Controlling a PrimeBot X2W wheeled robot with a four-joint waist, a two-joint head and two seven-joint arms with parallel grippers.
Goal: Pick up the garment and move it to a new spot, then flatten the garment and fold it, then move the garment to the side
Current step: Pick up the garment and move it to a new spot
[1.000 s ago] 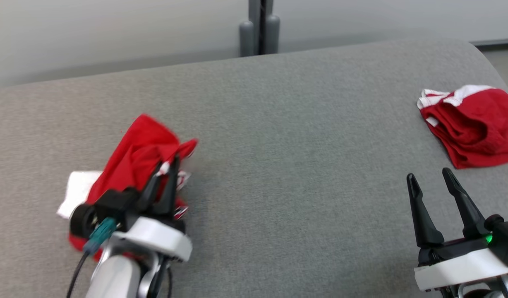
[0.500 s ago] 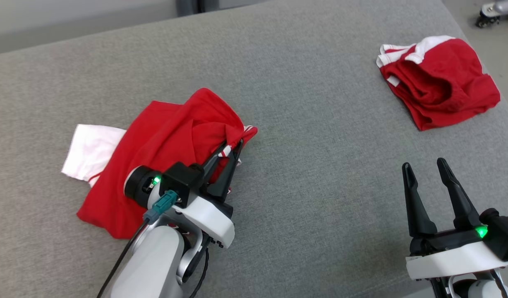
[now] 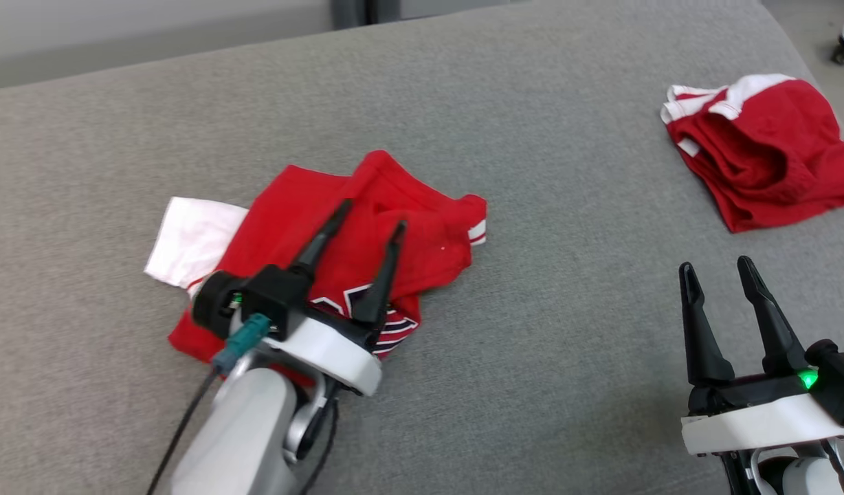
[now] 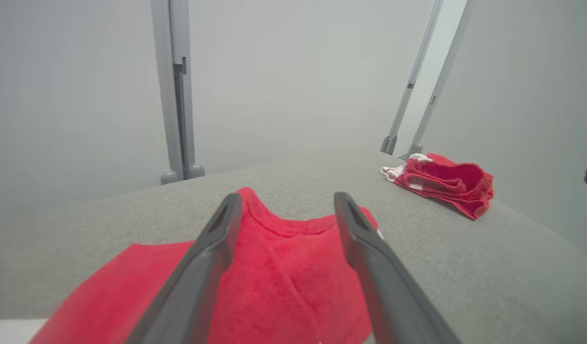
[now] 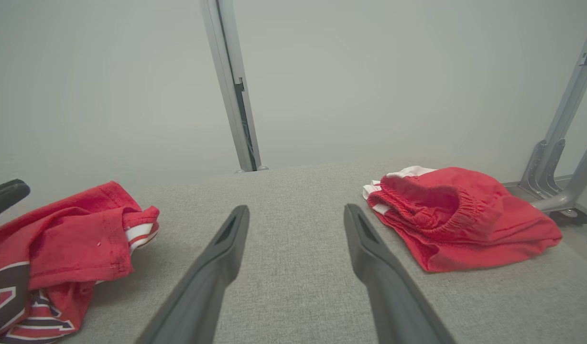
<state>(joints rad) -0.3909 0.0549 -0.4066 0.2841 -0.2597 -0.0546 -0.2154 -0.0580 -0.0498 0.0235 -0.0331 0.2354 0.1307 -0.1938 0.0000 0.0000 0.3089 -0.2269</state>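
Where the left gripper (image 3: 372,214) had been pinched shut on a fold of the red garment (image 3: 429,240) half a second before, its two fingers now stood spread wide with nothing between them, hanging just above the cloth. The release looked deliberate, with the garment set down at its new spot. It lay in a crumpled heap on the grey padded surface (image 3: 546,158), left of the middle, a white part (image 3: 192,237) poking out on its far-left side and a printed, striped patch beside the gripper's base. Flattening had not yet begun. The right gripper (image 3: 714,267) hung equally wide open and empty over bare surface well to the right, probably waiting to help spread the cloth. Another red piece (image 3: 765,158) sat bunched near the far right corner.
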